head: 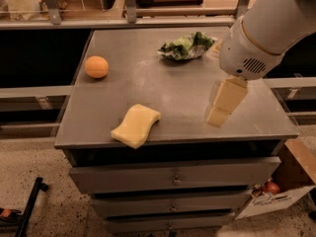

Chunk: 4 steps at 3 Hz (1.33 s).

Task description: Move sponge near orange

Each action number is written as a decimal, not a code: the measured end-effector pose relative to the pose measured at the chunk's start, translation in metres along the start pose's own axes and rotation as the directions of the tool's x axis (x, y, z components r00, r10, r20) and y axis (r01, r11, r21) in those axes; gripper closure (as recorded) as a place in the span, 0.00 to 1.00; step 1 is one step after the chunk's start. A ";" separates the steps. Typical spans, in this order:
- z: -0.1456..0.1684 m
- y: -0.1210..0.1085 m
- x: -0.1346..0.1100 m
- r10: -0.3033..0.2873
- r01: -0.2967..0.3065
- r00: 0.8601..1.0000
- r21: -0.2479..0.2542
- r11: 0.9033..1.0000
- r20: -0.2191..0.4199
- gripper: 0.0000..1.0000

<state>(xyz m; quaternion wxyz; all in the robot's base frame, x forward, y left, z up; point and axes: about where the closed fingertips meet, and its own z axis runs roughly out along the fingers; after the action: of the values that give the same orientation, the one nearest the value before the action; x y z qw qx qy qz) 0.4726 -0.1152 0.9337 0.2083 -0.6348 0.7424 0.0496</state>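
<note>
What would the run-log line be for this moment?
sponge: at tabletop front edge, untouched | orange: back left, apart from sponge | tool: over right side, clear of sponge | grasp: not yet begun

The white arm (pixel 276 19) comes in from the upper right, its rounded wrist housing (pixel 244 58) angled down and leftward, and the pale yellow hand (pixel 218 115) hangs tilted below it, well above the right side of the worktop (pixel 168 93).
</note>
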 end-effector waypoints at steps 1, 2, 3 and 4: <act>0.036 0.007 -0.020 0.019 -0.012 0.997 -0.090 0.996 0.075 0.00; 0.062 0.018 -0.034 0.068 -0.035 0.984 -0.192 0.981 0.166 0.00; 0.076 0.030 -0.052 0.113 -0.050 0.964 -0.252 0.967 0.241 0.00; 0.082 0.038 -0.067 0.124 -0.051 0.945 -0.238 0.970 0.303 0.00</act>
<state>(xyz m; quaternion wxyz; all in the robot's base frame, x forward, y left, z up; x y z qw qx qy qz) 0.4638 -0.0183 0.8773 0.2479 -0.6043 0.7167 0.2443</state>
